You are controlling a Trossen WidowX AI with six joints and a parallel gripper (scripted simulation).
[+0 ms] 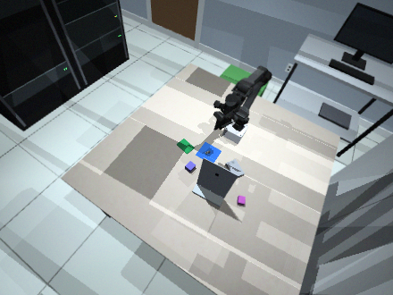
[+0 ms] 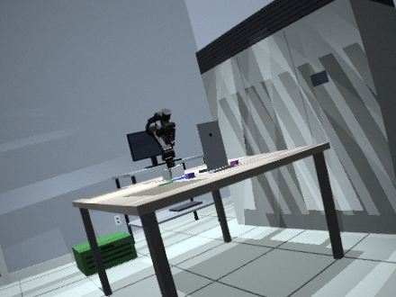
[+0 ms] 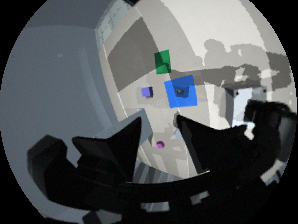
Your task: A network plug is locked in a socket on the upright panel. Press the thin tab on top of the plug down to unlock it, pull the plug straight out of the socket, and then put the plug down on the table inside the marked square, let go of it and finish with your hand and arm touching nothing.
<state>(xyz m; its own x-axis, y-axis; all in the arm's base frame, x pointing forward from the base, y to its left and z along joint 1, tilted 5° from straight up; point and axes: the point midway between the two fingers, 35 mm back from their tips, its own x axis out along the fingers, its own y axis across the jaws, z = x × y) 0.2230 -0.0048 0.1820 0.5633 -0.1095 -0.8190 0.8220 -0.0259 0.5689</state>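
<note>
Panel (image 1: 216, 179) (image 2: 212, 146) as landmark: plug (image 1: 208, 152) (image 3: 180, 91) lying before it, inside the blue square (image 1: 203, 155) (image 2: 179, 179) (image 3: 172, 100). We're holding the claw (image 1: 230, 126) (image 2: 170, 176) (image 3: 158, 119) spread, empty, apart; work seemingly finished.

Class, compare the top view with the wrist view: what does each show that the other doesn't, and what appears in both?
Only top: the monitor and keyboard on the white desk.

Only wrist: the gap between the gripper's open fingers, seen close up.

Both: the blue square, green patch and pink cube.
</note>
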